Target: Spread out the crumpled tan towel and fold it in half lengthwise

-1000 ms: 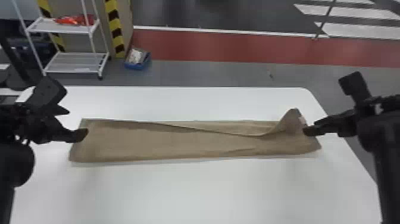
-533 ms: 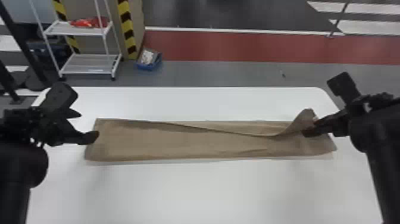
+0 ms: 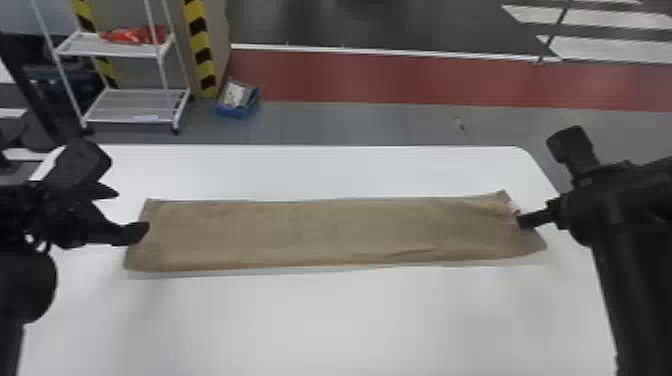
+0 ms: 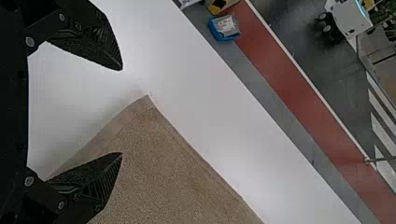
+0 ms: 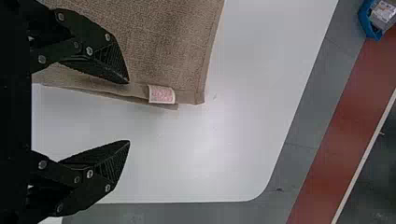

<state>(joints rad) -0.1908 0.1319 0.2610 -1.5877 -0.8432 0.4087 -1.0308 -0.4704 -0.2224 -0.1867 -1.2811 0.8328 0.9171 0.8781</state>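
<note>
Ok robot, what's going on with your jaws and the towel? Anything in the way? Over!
Left gripper at towel's left end, jaws open. Right gripper at right end, jaws open. Towel in long strip. Possible snag: little wrinkle, near edge.

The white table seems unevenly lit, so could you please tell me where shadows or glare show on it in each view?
Head view: a thin, soft shadow on the table along the near edge of the towel; left wrist view: soft grey shading beside the towel's corner; right wrist view: a pale glare patch near the label.
</note>
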